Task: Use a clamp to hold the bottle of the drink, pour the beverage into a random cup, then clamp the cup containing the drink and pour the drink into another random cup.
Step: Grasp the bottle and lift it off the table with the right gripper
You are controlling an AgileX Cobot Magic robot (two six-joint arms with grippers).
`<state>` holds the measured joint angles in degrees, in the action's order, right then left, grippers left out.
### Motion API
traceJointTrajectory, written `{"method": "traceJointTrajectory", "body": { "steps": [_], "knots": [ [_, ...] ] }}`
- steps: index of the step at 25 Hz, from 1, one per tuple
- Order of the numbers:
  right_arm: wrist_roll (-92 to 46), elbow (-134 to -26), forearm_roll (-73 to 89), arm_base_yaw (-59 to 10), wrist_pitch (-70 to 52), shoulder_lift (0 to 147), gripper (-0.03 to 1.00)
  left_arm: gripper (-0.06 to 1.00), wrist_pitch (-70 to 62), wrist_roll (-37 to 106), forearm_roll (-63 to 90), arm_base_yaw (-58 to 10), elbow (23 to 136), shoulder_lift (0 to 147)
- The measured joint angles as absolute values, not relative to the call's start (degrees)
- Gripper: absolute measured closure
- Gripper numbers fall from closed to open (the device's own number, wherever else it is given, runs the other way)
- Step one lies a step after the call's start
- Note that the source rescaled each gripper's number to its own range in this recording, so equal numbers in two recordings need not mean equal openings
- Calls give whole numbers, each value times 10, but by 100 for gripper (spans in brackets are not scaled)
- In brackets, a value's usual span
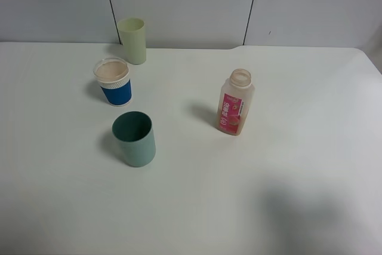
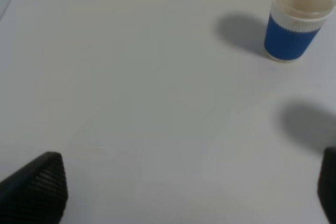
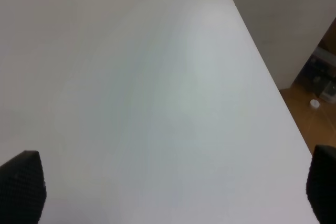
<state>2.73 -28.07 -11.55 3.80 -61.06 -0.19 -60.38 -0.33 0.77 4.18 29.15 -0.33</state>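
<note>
so the left tool [image 2: 184, 184] and right tool [image 3: 172, 184] are both spread wide holding nothing, the bottle [image 1: 236, 103] stands upright on the white surface [image 1: 298, 165], teal cup [image 1: 135, 138] well off to the bottle's left and nearer the camera, blue paper cup [image 1: 113, 82] left of the bottle too, farther back

A pale yellow-green tumbler [image 1: 132, 40] stands upright near the far edge of the white desk [image 1: 286, 171], left of its middle, mouth up; I cannot see what is inside. Behind that edge runs a grey wall [image 1: 179, 4] of flat panels split by two dark seams. The desk's far right corner is rounded. Past the right edge, lower down, lies brown wooden floor [image 3: 320, 123] with a small white round thing [image 3: 314, 104] on it, and blurred dark clutter beyond.
</note>
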Motion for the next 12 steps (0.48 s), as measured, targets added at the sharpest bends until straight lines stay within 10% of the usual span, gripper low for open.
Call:
{"method": "traceJointTrajectory", "body": {
  "steps": [12],
  "knots": [
    [27,-281,-116,38,-611,-2,-3,7,-604,-3,8,42,291,-3]
  ]
}}
